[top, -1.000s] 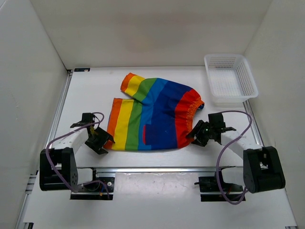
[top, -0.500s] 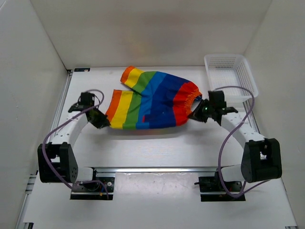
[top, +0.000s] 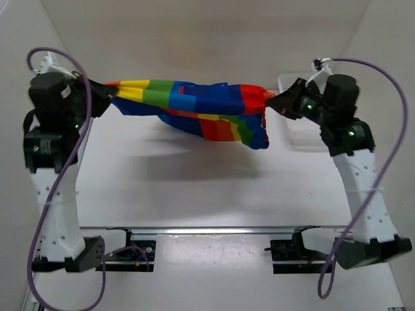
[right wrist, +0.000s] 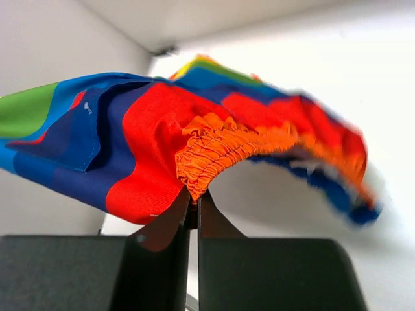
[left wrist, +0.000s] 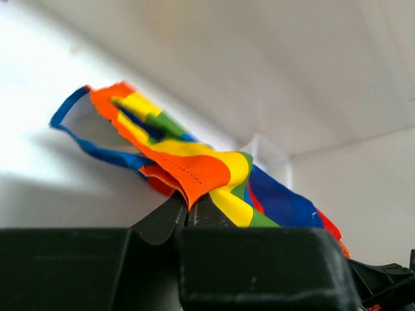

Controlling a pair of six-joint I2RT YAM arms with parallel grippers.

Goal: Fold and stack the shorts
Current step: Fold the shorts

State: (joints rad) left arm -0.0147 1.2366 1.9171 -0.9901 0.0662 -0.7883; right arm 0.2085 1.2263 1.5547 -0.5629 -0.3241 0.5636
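Observation:
The rainbow-striped shorts (top: 194, 107) hang stretched in the air between both arms, high above the table, sagging a little at the lower right. My left gripper (top: 107, 97) is shut on the orange hem of a leg (left wrist: 194, 172). At the other end my right gripper (top: 275, 103) is shut on the orange elastic waistband (right wrist: 214, 152). In the right wrist view the red and blue cloth (right wrist: 97, 136) spreads away to the left of the jaws. The far edge of the cloth is blurred there.
A white mesh basket (top: 308, 133) stands at the back right, largely hidden behind the right arm. The shorts cast a shadow on the white table (top: 194, 188) beneath. White walls close in the left, right and back.
Both grippers have shut on the ends of the shorts and risen from table level, lifting the cloth off the surface and pulling it out between them.

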